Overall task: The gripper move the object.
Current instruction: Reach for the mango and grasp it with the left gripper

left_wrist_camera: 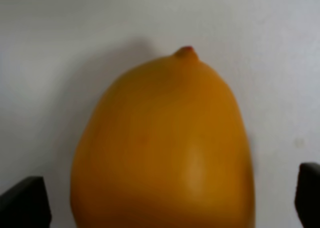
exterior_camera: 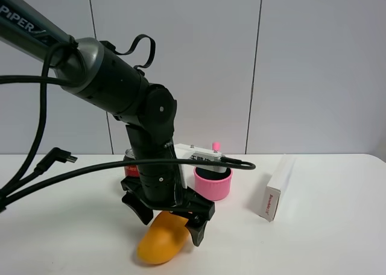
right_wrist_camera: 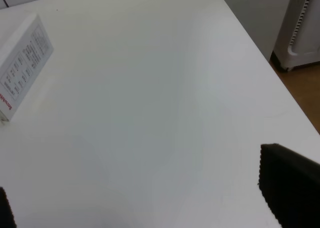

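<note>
The yellow-orange mango lies on the white table near the front edge, left of centre. My left gripper, a black claw on a thick black arm, is right above it, with a finger on either side. In the left wrist view the mango fills the middle and the two fingertips stand apart from its sides, so the gripper is open and straddles it. My right gripper is open and empty over bare table; it does not show in the exterior high view.
A pink ring-shaped cup and a white device stand just behind the arm. A red can is partly hidden behind it. A white box lies to the right, also in the right wrist view. The table edge drops to the floor.
</note>
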